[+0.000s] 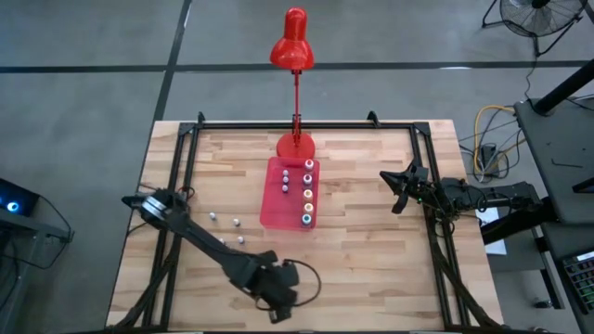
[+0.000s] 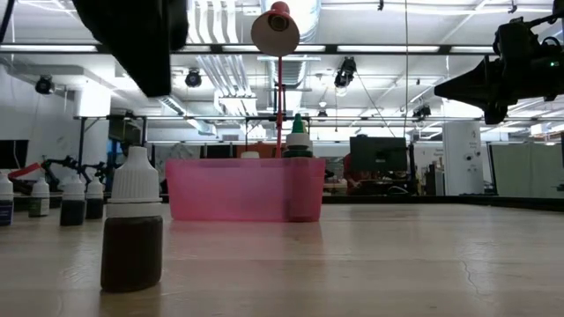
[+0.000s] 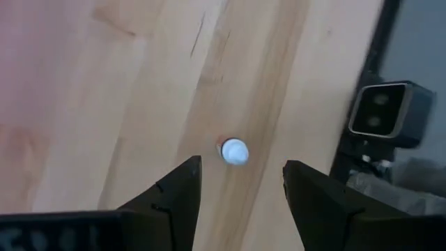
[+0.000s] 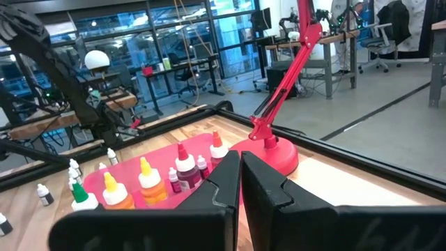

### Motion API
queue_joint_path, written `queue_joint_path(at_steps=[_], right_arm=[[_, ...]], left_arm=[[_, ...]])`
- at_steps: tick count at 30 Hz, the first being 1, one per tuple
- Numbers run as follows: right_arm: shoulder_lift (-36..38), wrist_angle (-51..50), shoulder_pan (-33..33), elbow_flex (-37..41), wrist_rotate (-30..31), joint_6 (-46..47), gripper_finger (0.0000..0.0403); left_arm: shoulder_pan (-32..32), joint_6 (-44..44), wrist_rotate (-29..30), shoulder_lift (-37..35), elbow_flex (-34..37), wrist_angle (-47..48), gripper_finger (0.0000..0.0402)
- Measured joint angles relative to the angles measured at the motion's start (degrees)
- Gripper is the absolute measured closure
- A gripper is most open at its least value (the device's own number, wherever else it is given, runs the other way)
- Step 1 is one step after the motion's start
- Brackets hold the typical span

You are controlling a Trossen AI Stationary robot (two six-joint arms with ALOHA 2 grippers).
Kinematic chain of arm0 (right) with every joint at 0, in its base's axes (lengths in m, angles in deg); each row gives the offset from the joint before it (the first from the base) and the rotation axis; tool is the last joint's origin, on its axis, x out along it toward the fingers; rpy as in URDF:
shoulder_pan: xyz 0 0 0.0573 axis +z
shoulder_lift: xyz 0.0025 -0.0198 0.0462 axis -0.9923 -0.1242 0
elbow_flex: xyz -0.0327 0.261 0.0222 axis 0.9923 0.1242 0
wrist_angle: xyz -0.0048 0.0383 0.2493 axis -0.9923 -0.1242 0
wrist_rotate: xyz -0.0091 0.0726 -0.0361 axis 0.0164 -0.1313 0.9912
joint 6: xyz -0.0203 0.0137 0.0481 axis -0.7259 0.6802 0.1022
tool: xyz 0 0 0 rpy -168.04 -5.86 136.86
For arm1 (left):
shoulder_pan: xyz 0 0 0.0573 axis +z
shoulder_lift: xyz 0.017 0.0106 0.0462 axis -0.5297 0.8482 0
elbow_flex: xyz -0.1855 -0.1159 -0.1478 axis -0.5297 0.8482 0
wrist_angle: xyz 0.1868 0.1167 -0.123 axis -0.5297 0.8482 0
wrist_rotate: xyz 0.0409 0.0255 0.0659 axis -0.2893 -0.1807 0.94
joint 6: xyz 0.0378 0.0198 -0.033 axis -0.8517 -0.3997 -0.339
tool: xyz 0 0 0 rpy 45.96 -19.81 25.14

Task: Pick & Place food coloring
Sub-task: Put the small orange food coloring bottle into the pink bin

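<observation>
The left gripper [image 3: 240,183] is hovering with its fingers spread above a white-capped food coloring bottle [image 3: 234,151] standing upright on the wooden table [image 1: 371,260] near its front edge. The right gripper [image 1: 393,190], fingers pressed together, is waiting right of the red tray [image 1: 276,206].

red desk lamp [image 1: 295,56], red tray [image 1: 278,199]

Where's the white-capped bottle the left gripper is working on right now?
In the left wrist view, the white-capped bottle stands free on the wooden table, just ahead of the open left gripper, near the table's front edge.
</observation>
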Motion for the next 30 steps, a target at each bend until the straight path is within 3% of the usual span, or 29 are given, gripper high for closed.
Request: queue_joint_path(at_steps=[9, 30], right_arm=[[0.0, 0.01, 0.0, 0.01, 0.0, 0.0, 0.0394], [-0.02, 0.0, 0.0, -0.02, 0.01, 0.0, 0.0394]], left_arm=[[1.3, 0.09, -2.15, 10.37, -12.27, 12.67, 0.0227], [1.47, 2.76, -6.41, 11.37, -9.03, 5.34, 0.0227]])
